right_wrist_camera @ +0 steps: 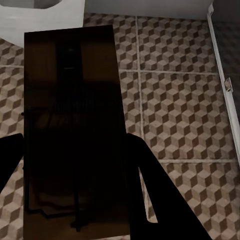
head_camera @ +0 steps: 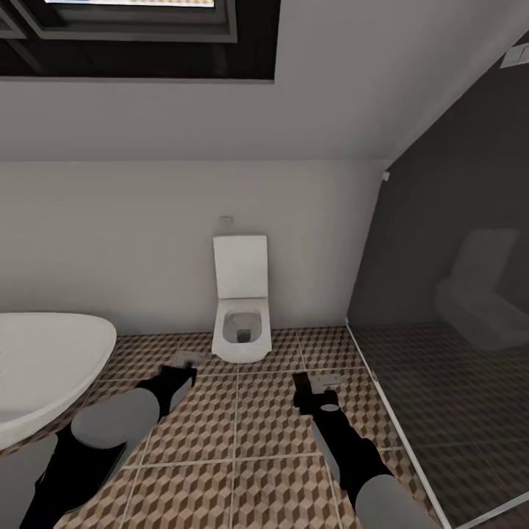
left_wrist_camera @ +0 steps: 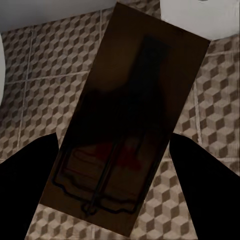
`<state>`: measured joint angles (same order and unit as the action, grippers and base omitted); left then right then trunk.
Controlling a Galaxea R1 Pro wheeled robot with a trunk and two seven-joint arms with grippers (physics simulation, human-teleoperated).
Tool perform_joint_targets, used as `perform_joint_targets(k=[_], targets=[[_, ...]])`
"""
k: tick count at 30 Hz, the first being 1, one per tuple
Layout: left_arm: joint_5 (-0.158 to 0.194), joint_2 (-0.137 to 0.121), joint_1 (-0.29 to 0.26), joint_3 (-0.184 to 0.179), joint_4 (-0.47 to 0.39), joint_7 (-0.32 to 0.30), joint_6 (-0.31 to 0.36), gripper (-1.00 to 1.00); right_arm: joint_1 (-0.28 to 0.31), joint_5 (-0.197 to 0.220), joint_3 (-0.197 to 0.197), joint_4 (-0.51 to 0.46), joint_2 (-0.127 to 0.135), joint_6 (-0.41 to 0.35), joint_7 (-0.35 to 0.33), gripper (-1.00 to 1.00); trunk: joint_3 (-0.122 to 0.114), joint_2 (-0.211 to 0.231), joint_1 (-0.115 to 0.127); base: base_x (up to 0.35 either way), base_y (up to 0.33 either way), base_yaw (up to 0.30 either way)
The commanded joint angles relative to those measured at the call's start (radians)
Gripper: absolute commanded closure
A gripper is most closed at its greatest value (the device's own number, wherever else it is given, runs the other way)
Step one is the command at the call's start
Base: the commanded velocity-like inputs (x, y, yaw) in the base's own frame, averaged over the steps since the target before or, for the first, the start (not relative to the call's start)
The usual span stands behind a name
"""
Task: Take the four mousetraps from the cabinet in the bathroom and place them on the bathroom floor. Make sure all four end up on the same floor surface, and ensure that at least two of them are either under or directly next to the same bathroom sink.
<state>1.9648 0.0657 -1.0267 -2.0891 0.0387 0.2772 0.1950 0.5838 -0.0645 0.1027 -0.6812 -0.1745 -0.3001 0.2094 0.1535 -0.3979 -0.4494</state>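
Each of my grippers holds one mousetrap above the bathroom floor (head_camera: 250, 448). My left gripper (head_camera: 179, 373) is shut on a flat brown mousetrap (head_camera: 188, 359), just right of the sink (head_camera: 44, 353). In the left wrist view this mousetrap (left_wrist_camera: 130, 120) shows dark wire and a red mark between the two black fingers (left_wrist_camera: 25, 195). My right gripper (head_camera: 307, 387) is shut on a second mousetrap (head_camera: 326, 381), which the right wrist view shows as a dark board (right_wrist_camera: 75, 125) over the cube-patterned tiles (right_wrist_camera: 175, 100). The cabinet is out of view.
A white toilet (head_camera: 241, 316) stands against the back wall between the two arms. A dark glass shower partition (head_camera: 448, 353) with a pale floor rail (head_camera: 400, 433) closes off the right side. The wall slopes overhead under a dark-framed window (head_camera: 139, 37).
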Motion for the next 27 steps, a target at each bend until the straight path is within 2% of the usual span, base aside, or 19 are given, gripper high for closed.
perform_joint_targets(k=[1,11,21,27], targets=[[0.006,0.000,-0.001,-0.009,-0.015,0.002,-0.004,1.00,0.001,-0.004,0.003,-0.001,0.000,-0.008,0.007,1.00,0.002,-0.002,-0.001,0.000,0.000,0.000],[0.006,0.005,0.000,-0.009,-0.089,0.006,-0.048,1.00,0.001,-0.006,0.003,-0.019,0.000,-0.009,0.005,1.00,0.002,-0.002,-0.001,0.000,0.000,0.000],[0.006,0.011,0.000,-0.009,-0.095,0.007,-0.054,1.00,0.001,-0.006,0.003,-0.026,0.000,-0.010,0.005,1.00,0.002,-0.002,-0.001,0.000,0.000,0.000],[0.006,0.012,0.000,-0.009,-0.095,0.006,-0.054,1.00,0.001,-0.006,0.003,-0.026,0.000,-0.010,0.005,1.00,0.021,-0.044,-0.024,0.000,0.000,0.000]])
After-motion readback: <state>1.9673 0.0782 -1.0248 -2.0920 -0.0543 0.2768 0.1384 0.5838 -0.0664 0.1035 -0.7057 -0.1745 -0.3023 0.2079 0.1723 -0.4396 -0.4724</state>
